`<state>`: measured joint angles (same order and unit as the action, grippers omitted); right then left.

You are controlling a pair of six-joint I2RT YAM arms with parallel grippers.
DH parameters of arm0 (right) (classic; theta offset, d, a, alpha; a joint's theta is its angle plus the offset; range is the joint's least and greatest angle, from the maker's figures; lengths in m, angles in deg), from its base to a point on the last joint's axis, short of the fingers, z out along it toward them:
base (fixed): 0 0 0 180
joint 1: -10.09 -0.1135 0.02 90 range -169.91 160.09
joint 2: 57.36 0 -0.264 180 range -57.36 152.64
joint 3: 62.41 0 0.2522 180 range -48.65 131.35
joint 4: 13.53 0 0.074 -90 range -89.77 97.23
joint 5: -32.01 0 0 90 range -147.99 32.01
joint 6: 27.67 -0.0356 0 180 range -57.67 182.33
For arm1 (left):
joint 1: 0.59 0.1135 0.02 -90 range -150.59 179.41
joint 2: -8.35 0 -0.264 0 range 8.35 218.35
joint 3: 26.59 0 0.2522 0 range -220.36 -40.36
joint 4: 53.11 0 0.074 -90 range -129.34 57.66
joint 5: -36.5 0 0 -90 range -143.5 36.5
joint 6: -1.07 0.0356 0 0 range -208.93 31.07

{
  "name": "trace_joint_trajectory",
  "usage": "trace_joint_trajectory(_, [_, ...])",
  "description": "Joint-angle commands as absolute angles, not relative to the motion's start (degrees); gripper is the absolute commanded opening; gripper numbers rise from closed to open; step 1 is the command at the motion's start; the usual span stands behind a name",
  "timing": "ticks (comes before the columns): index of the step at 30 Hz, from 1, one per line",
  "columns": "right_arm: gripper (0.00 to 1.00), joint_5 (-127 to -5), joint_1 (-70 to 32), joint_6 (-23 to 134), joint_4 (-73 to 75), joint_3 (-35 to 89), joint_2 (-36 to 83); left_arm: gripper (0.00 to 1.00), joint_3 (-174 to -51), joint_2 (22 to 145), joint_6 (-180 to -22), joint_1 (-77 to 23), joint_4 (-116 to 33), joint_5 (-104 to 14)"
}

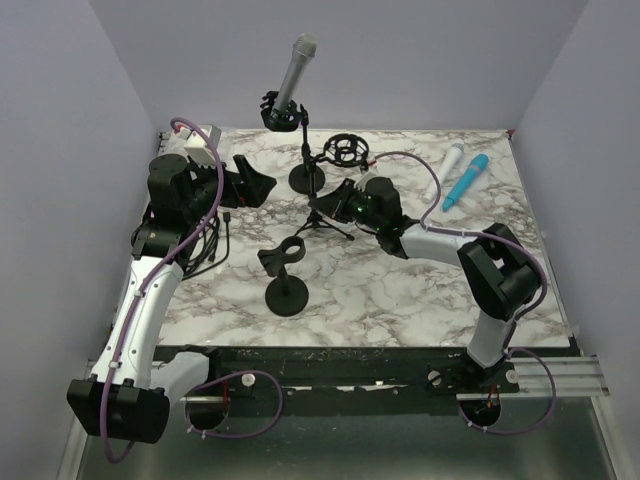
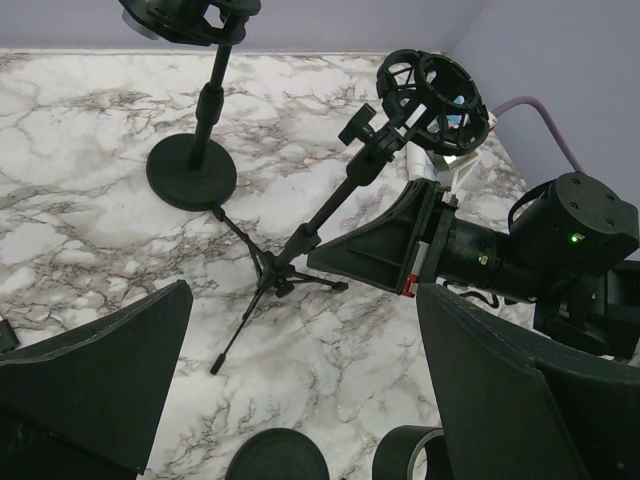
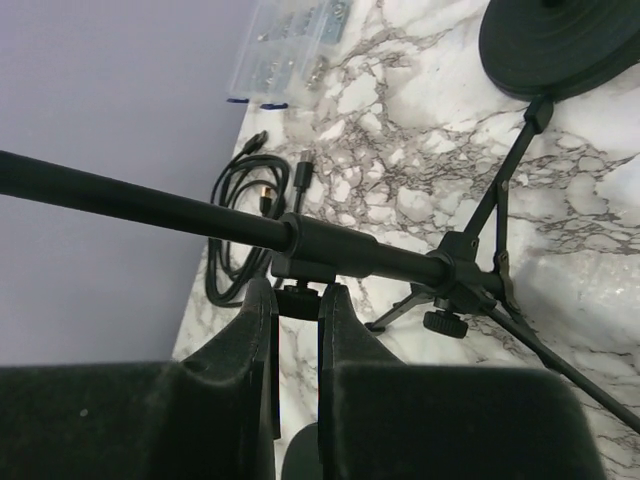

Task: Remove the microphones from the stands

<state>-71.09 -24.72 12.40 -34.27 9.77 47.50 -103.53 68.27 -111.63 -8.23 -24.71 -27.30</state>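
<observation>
Microphone, silver-grey with a mesh head [image 1: 297,66]: where, and why untouched?

Tilted up in the black clip [image 1: 281,114] of the round-based black stand [image 1: 305,178], at the rear of the white marble tabletop [image 1: 420,300]. Not yet lifted out, and apart from both arms.

Next in size: the black tripod stand with the ring-shaped shock mount [image 1: 346,150]?

Planted just in front of the microphone's stand, one leg close by that round base (likely in the way of a clean reach).

Left gripper [image 1: 256,186]?

Spread wide, holding nothing, pointed toward the two stands; probably waiting for room.

Right gripper [image 3: 298,300]?

Pressed together on the small black knob [image 3: 297,288] under the tripod's slanted black pole [image 3: 200,222]. Seemingly clamped there to steady or shift that stand, not to free the microphone itself.
</observation>
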Motion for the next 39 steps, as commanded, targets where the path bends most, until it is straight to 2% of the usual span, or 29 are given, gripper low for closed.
trace_joint_trajectory(1, [0.01,-60.13,-27.21,23.10,-24.75,11.11,46.12,0.99,-102.82,67.48,-111.26,-8.59,-25.89,-27.08])
trace_joint_trajectory(9, [0.01,-51.24,-28.76,29.11,-22.55,9.28,45.89,0.99,-102.69,67.32,-111.08,-8.67,-25.90,-27.91])
trace_joint_trajectory(13, [0.01,-55.92,-28.75,28.57,-26.02,7.63,46.33,0.99,-102.67,67.41,-111.00,-8.67,-25.90,-28.00])
trace_joint_trajectory(16, [0.01,-54.01,-29.27,28.10,-25.98,7.52,46.53,0.99,-102.69,67.50,-110.99,-8.69,-25.85,-27.95])
trace_joint_trajectory(25, [0.01,-56.41,-29.54,32.00,-42.12,-1.95,44.14,0.98,-102.58,67.74,-110.99,-8.85,-25.94,-28.03])
trace_joint_trajectory(31, [0.01,-52.06,-30.40,34.91,-45.59,-3.13,46.64,0.99,-102.49,67.91,-110.74,-9.11,-25.87,-28.44])
trace_joint_trajectory(35, [0.01,-53.51,-30.40,35.68,-42.51,-0.93,47.58,0.99,-102.49,68.43,-110.41,-9.46,-25.81,-28.41])
trace_joint_trajectory(39, [0.01,-47.40,-31.43,39.56,-40.65,-1.21,46.75,0.99,-102.71,69.08,-110.12,-9.90,-25.55,-28.30])
